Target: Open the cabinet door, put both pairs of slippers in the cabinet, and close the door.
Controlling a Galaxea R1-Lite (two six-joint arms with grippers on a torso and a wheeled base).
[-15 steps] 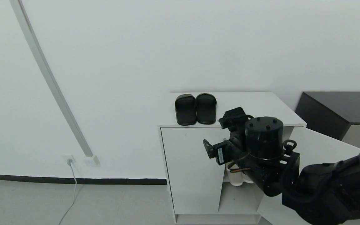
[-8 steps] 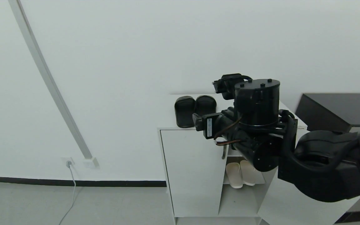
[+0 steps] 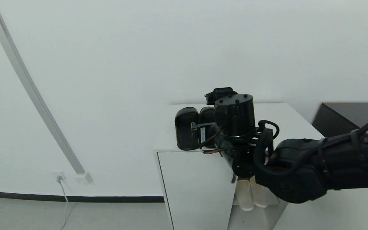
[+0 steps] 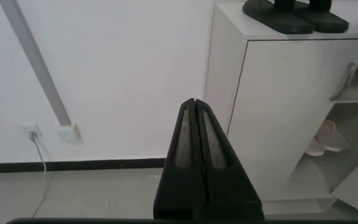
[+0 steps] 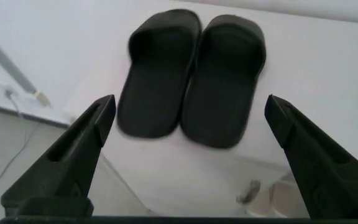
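Notes black slippers (image 3: 184, 132) on top of cabinet (image 3: 286, 118), centre frame. Finds right gripper (image 5: 189, 102) spread wide over them, gripping nothing. Records left gripper (image 4: 195, 109) pressed closed. Sees white slippers (image 3: 251, 196) inside cabinet, lower centre.

The head camera faces the cabinet (image 3: 196, 188) from farther back. The left wrist camera looks from low left. The right wrist camera sits close above the black slippers (image 5: 166, 74), which all three share.

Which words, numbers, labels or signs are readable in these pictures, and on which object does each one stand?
Small white sticker on the right wrist: print too small to read.
Tall white cabinet: no text visible.
Pair of black slide slippers on the cabinet top: no text visible.
Pair of white slippers on the shelf: no text visible.
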